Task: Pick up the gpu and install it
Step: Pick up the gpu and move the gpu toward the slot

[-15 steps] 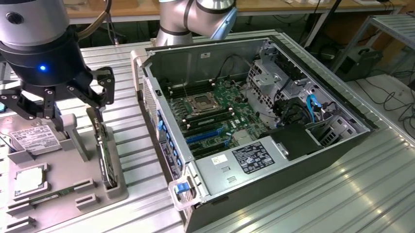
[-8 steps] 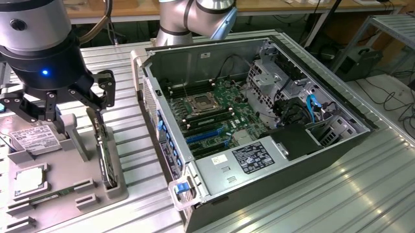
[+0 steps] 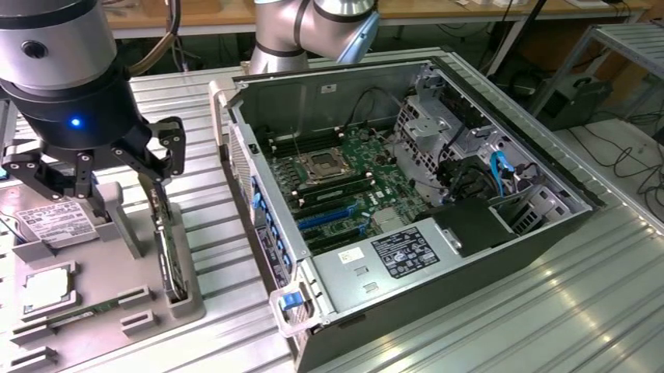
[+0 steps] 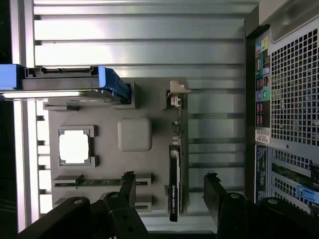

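Upright in the slot on the computer-case side of the grey holder tray (image 3: 104,272): gpu (image 4: 174,174), set on its long edge, thin top edge facing up, pale metal end bracket (image 4: 177,94) at the tray end shared with the hard drive (image 4: 65,82). Judged light and stiff along its length, yet fragile, with a bare green board on one face and a black cooler on the other. Best taken across the two flat faces near mid-length, clear of the bracket and of any exposed components. Smooth faces likely slippery, and an off-centre hold likely to let so thin a card pivot. Poised above the tray, gripper (image 4: 172,194) with jaws spread wide and nothing held. Fingers (image 4: 128,186) standing one to each side of the card toward its end away from the bracket, apart from both faces. Farther across the tray from the card: narrow memory stick (image 4: 99,181), square processor (image 4: 75,147), hard drive in its blue carrier. Just beside the tray, open computer case (image 3: 415,194) lying on its side, blue expansion slots (image 3: 326,217) exposed on the motherboard. Beneath the tray, ribbed metal table (image 3: 581,311).
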Controlling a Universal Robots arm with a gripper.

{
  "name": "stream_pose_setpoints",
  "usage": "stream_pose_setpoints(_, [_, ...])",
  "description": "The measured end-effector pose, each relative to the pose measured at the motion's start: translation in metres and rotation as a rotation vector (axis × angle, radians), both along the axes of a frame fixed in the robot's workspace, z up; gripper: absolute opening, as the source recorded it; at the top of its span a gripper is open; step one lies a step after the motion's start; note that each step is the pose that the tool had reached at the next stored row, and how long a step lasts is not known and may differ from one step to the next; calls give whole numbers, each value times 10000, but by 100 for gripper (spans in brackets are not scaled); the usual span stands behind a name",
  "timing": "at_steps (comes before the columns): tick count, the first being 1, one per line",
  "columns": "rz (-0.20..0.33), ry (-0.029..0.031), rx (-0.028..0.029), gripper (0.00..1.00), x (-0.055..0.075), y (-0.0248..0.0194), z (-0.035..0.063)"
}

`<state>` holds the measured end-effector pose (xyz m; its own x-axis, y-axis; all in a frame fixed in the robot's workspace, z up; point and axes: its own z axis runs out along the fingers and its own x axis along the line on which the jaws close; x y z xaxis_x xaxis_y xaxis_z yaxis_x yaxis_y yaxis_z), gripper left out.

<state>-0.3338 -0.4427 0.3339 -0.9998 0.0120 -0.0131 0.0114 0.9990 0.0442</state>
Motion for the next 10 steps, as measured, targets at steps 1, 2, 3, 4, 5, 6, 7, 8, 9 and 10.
stream_pose_setpoints(1, [1,1,0,66,0,0,-10])
stream_pose_setpoints(2, [0,1,0,66,0,0,-20])
stream_pose_setpoints(3, [0,3,0,66,0,0,-30])
stream_pose_setpoints(4, [0,4,0,66,0,0,-39])
stream_pose_setpoints(5, [0,5,0,66,0,0,-50])
stream_pose_setpoints(6, [0,7,0,66,0,0,-61])
stream_pose_setpoints(7, [0,6,0,66,0,0,-73])
stream_pose_setpoints(8, [1,7,0,66,0,0,-85])
stream_pose_setpoints(9, [1,7,0,66,0,0,-100])
stream_pose_setpoints(10, [1,7,0,66,0,-1,-119])
